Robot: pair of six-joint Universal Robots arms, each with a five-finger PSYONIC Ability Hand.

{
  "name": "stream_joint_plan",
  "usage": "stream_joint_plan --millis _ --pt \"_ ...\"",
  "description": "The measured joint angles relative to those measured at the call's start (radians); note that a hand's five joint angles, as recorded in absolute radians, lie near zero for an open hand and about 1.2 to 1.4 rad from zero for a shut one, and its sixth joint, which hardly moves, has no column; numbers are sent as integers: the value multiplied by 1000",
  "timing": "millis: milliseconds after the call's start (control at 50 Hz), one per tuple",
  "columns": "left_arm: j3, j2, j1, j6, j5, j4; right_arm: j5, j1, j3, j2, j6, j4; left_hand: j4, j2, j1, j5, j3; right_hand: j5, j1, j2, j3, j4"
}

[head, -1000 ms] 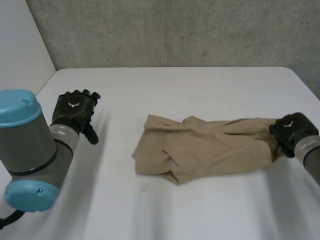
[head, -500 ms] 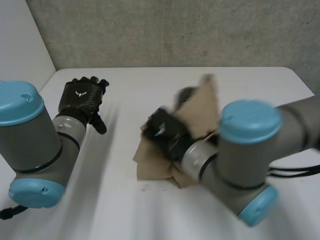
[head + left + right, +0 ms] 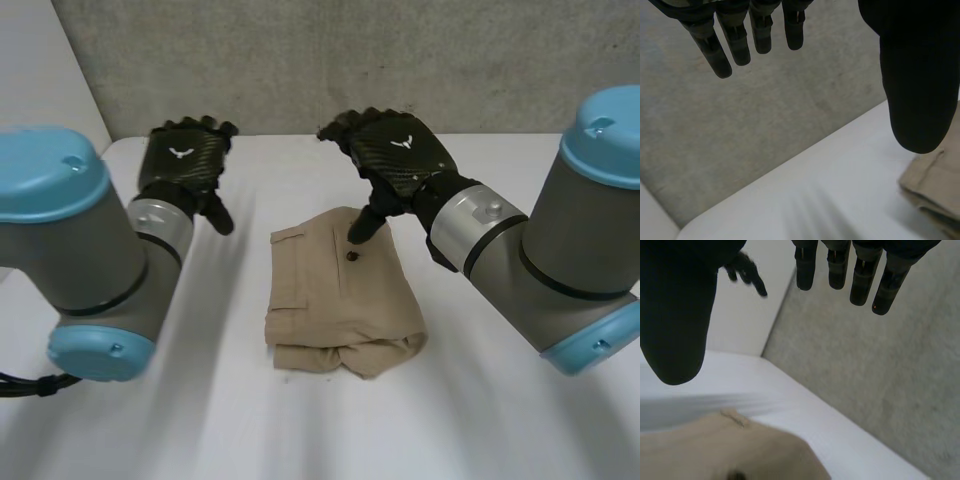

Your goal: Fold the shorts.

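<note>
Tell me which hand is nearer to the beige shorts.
The right. The right hand is open above the far edge of the shorts; the left hand, also open, is beside them, apart, over the table.

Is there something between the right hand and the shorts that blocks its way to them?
Nothing visible does. The right hand, fingers open, is just above the far edge of the folded shorts, with no object between them on the white table.
</note>
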Motion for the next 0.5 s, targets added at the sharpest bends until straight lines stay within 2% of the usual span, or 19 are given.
stream_joint_plan --millis 220,400,500 --pt "81 -174 -132 -48 7 -21 135 -7 -147 246 -21 210 0 0 0 0 0 0 0 0 0 0" --pt "173 -364 -147 -52 8 -140 150 -12 -150 358 -76 220 0 0 0 0 0 0 -14 0 0 0" --pt "201 -414 -135 -51 7 -204 155 -21 -143 386 -110 219 0 0 0 0 0 0 -23 0 -1 0"
